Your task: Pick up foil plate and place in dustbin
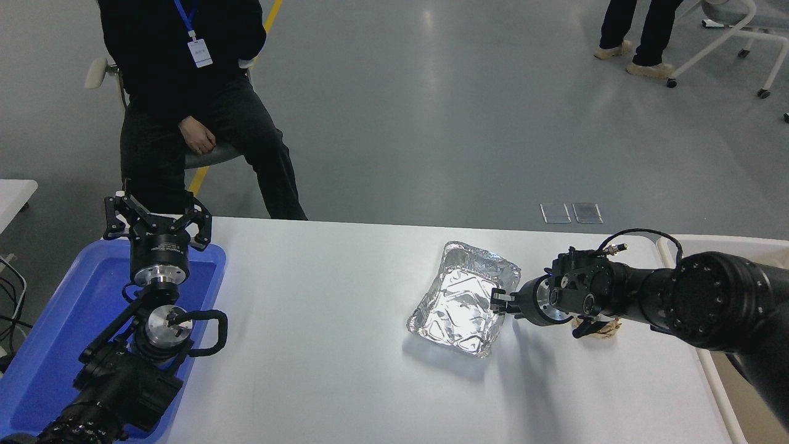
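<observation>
The foil plate [459,299] lies on the white table [320,320], right of centre, silver and crinkled, tilted a little. My right gripper [500,302] reaches in from the right, and its fingertips are pinched together on the plate's right rim. The plate rests on the table. The dustbin [714,379] shows only as a cream rim at the table's right edge, mostly hidden behind my right arm. My left gripper [157,217] is parked open at the lower left.
A blue tray [55,333] lies under the left arm. A small crumpled brown paper ball [599,330] lies under my right wrist. A person [191,92] sits at the far left side. Another person's legs [641,31] stand at the top right.
</observation>
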